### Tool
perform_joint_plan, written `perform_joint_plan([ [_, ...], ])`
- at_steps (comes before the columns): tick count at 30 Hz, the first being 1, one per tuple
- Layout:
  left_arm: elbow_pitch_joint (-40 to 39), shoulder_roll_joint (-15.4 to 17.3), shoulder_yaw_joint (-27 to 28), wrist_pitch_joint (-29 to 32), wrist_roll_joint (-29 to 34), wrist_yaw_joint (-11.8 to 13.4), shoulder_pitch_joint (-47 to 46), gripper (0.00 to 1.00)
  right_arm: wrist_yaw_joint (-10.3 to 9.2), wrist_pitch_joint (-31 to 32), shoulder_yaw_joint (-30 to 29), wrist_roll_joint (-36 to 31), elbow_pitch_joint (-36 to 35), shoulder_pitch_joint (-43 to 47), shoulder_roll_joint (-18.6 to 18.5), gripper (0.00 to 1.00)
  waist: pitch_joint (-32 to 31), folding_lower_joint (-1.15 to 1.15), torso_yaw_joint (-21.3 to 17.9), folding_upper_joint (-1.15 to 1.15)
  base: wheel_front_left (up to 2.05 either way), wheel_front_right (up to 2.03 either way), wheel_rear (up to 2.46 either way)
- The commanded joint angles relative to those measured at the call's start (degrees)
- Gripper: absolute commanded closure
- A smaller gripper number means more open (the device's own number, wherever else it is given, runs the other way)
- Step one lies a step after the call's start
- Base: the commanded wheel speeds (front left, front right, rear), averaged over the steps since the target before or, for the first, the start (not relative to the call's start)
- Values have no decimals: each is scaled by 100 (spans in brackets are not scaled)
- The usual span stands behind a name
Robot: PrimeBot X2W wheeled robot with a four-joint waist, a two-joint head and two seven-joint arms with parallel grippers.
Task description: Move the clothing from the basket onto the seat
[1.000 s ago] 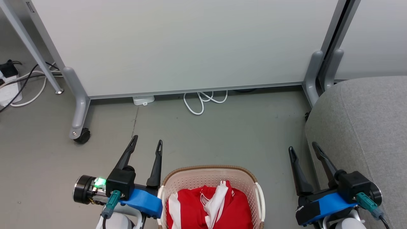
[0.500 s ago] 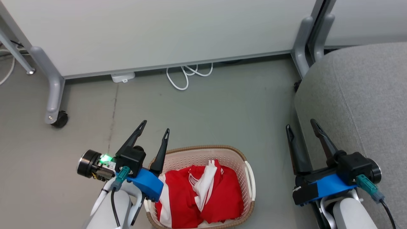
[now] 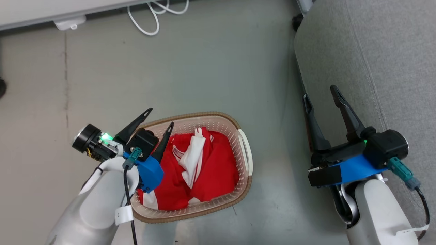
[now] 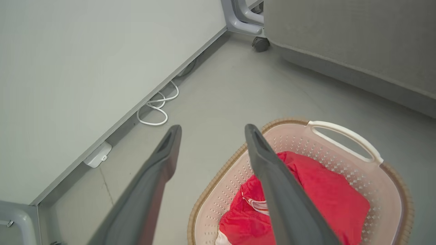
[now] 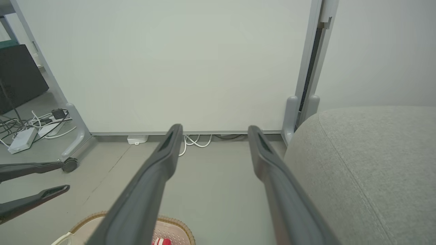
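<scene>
Red clothing [image 3: 218, 166], white panels; cream basket [image 3: 219, 124], brown rim; grey seat [image 3: 391, 51].

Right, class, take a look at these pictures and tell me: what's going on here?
Nothing is being handled yet. The red and white clothing lies bunched in the basket, which stands on the floor beside the grey seat. The robot's left gripper hangs open over the basket's left edge, holding nothing. The right gripper is open too, held at the seat's edge. No garment is on the seat yet.
</scene>
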Motion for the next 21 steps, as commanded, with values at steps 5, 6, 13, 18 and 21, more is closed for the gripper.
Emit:
perform_joint_plan([
  [5,454,214,-596,-16,-162,-3,-534,0,3,-24,56,116,-105,-285,-19,0,878,-1,-421,0,0,0,0],
  [6,541,255,-719,-16,-201,-3,-619,0,3,-24,65,130,-120,-323,-18,0,979,-1,-448,0,0,0,0],
  [13,1448,404,-1740,-16,-453,-3,-1173,0,3,-24,92,185,-225,-606,-19,0,1595,-1,-612,0,0,0,0],
  [18,2140,381,-2542,47,-685,-4,-1557,0,3,-24,114,201,-307,-781,-18,0,2005,-1,-688,0,0,0,0],
  [21,2414,368,-2999,270,-895,-4,-1729,0,3,-24,109,187,-367,-848,-18,0,2249,-1,-687,0,0,0,0],
])
